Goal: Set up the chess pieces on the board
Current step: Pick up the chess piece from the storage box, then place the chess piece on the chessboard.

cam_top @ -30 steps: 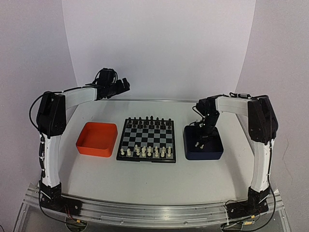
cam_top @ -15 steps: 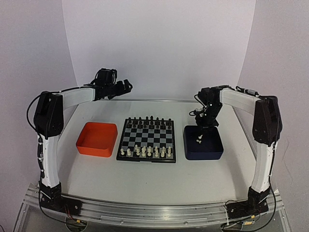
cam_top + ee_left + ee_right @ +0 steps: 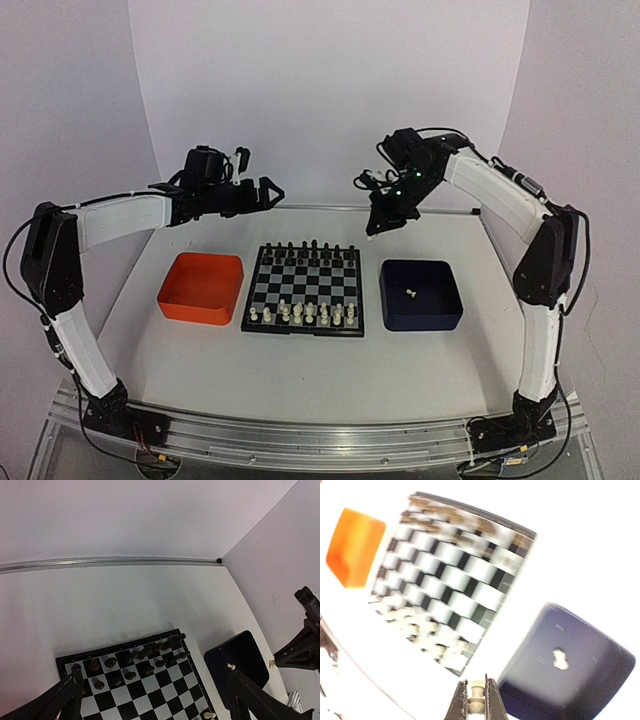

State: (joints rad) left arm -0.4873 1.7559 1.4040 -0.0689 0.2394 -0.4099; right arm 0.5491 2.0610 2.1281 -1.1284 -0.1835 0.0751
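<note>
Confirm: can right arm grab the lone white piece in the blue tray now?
Probably not yet: right gripper is shut on another white piece, high beyond the blue tray. The lone piece itself lies uncovered.

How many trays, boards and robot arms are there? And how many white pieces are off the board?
Trays: 2 (orange tray, dark blue tray)
Board: 1
Robot arms: 2 (left arm, right arm)
White pieces off the board: 2 (loose white piece in the dark blue tray, held white piece pinched in the right gripper)
Total: 7
</note>
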